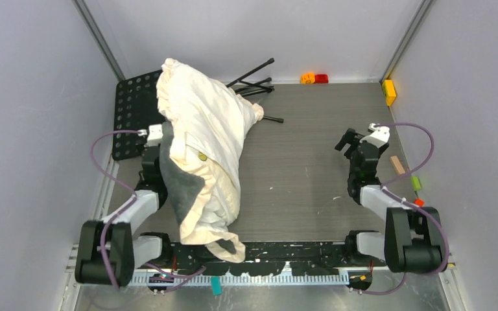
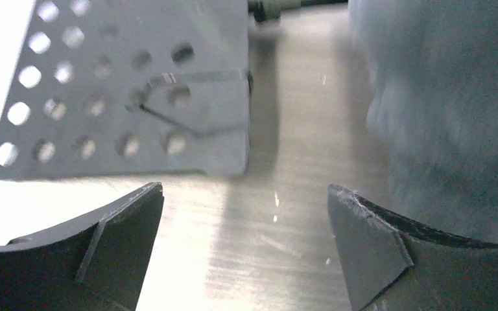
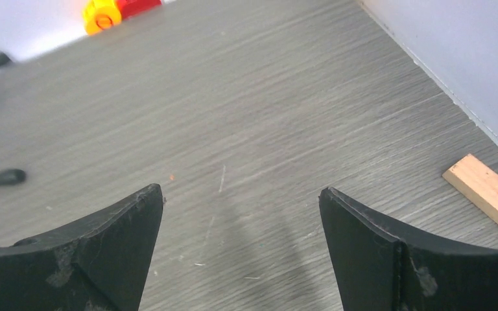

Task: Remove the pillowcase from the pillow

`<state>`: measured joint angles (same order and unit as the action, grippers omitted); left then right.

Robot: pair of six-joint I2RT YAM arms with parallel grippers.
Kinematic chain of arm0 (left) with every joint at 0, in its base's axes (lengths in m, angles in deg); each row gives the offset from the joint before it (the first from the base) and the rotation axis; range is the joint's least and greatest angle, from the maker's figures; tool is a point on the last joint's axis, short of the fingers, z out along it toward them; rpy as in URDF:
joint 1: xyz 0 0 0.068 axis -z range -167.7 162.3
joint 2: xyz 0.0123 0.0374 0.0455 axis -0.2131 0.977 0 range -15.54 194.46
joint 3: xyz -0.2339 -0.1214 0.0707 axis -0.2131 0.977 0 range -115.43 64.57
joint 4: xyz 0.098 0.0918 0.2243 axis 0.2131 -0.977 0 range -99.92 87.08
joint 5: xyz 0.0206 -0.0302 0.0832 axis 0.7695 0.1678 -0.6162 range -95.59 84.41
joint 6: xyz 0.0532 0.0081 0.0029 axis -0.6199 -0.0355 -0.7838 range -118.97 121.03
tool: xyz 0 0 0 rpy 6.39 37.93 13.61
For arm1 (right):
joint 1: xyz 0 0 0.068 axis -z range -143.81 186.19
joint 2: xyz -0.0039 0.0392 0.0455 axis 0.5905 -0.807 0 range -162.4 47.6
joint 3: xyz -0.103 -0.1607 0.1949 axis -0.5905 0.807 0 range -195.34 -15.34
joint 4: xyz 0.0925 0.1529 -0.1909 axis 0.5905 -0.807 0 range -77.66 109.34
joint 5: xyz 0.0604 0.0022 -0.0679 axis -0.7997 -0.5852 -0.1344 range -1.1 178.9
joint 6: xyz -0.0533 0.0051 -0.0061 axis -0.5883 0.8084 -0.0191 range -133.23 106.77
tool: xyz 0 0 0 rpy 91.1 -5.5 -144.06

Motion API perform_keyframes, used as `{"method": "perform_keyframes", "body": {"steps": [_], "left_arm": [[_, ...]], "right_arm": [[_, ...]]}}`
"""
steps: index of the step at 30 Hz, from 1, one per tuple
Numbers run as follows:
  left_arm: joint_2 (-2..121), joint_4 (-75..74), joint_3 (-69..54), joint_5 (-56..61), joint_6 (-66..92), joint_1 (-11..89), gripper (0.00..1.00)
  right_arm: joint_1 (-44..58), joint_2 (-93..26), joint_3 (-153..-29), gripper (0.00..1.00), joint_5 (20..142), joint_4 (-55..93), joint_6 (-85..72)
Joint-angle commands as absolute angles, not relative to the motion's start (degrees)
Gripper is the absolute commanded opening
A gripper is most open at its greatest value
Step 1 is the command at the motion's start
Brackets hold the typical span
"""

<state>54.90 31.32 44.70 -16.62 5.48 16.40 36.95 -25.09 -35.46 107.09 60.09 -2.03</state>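
Pillowcase (image 1: 198, 120), cream and wrinkled, is lying heaped from eleven to seven o'clock on the table (image 1: 298, 168), wrapping the pillow (image 1: 217, 194), whose outline I am struggling to make out. Left gripper (image 2: 246, 194) and right gripper (image 3: 241, 194) are standing wide apart, holding nothing.

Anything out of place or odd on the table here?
Yes. The pillow and pillowcase lie slantwise against the left arm, the near end spilling over the base rail. The far end covers part of a black perforated plate and some black rods. The left claw and right claw are open and empty.
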Motion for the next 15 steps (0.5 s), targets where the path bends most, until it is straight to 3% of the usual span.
{"method": "perform_keyframes", "body": {"steps": [1,6,11,15], "left_arm": [[44.46,11.28,36.26,-22.71,16.63,16.61,1.0],[36.1,-9.52,32.15,-32.37,34.11,16.67,1.0],[25.85,-5.62,37.73,-19.48,37.59,16.61,1.0],[24.35,-6.97,36.21,-8.47,40.25,16.66,1.0]], "right_arm": [[36.82,-17.29,-39.89,0.94,108.59,48.55,8.19],[37.13,-8.81,-47.3,0.97,112.5,22.94,24.7],[37.11,-5.69,-49.63,1.0,96.84,20.44,26.81],[36.71,-8.42,-53.77,0.99,82.19,17.08,29.52]]}}
